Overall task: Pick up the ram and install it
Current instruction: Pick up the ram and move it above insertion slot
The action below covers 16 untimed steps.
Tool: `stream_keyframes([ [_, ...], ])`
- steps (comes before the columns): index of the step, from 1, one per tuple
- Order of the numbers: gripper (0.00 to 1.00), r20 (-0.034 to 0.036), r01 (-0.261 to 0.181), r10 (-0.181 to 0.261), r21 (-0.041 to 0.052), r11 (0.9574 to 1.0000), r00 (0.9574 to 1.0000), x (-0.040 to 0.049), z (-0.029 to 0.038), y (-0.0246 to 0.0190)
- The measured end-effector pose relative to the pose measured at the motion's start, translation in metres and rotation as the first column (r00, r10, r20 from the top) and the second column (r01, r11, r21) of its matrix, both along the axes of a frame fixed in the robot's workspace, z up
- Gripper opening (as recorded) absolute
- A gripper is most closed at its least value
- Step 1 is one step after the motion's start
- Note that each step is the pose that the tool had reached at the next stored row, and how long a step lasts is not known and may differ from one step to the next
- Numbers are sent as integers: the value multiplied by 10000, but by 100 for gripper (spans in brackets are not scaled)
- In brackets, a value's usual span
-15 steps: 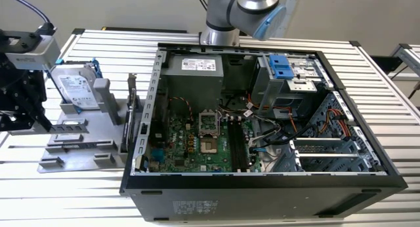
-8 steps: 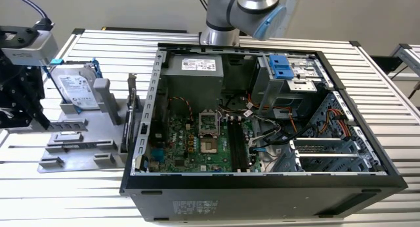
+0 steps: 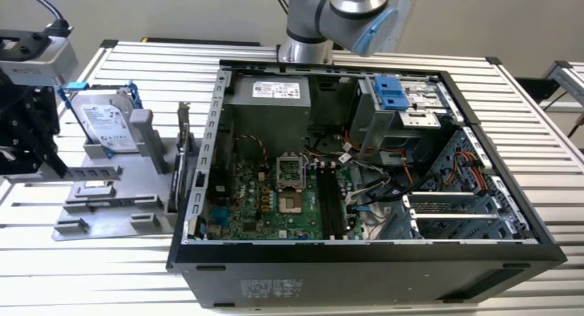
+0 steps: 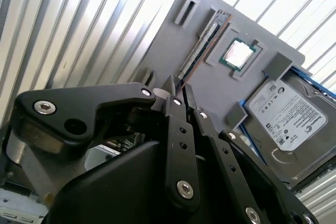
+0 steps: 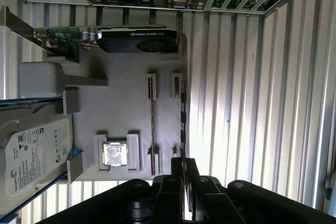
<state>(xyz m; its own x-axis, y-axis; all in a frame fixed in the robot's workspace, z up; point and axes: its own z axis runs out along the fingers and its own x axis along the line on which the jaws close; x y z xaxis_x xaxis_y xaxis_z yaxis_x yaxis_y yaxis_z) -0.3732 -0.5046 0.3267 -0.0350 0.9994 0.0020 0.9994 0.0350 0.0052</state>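
Gripper [image 4: 179,88] holding a ram in the air above the grey tray [image 4: 210,90].
That ram is out of its slot, clenched; another sits edge-up in its slots, near the processor chip [image 4: 239,55].

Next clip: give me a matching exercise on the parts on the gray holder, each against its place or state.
Things:
1. ram still on the holder
2. processor chip
3. hard drive
4. graphics card

Places or states:
A. held in a blue frame
B. lying flat in a square recess of the gray holder
C. on the holder's side nearest the computer case
D. standing on edge in narrow slots

Pairs: 1-D, 2-B, 3-A, 4-C
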Motion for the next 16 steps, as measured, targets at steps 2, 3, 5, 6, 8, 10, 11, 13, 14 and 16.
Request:
stream_keyframes([
  [2, 0, 1, 3, -3, 1, 10000, 10000, 0, 9, 0],
  [3, 0, 1, 4, -4, 0, 10000, 10000, 0, 14, 0],
  [5, 0, 0, 6, -6, 0, 10000, 10000, 0, 25, 0],
  [6, 0, 0, 8, -8, -1, 10000, 10000, 0, 29, 0],
  [8, 0, 1, 11, -11, 0, 10000, 10000, 0, 37, 0],
  [10, 0, 1, 13, -13, 1, 10000, 10000, 0, 45, 0],
  [11, 0, 0, 14, -14, 0, 10000, 10000, -1, 50, 0],
  [13, 0, 1, 16, -16, 0, 10000, 10000, -1, 58, 0],
  [14, 0, 0, 17, -17, 0, 10000, 10000, -1, 63, 0],
  [16, 0, -1, 19, -19, -1, 10000, 10000, -1, 73, 0],
])
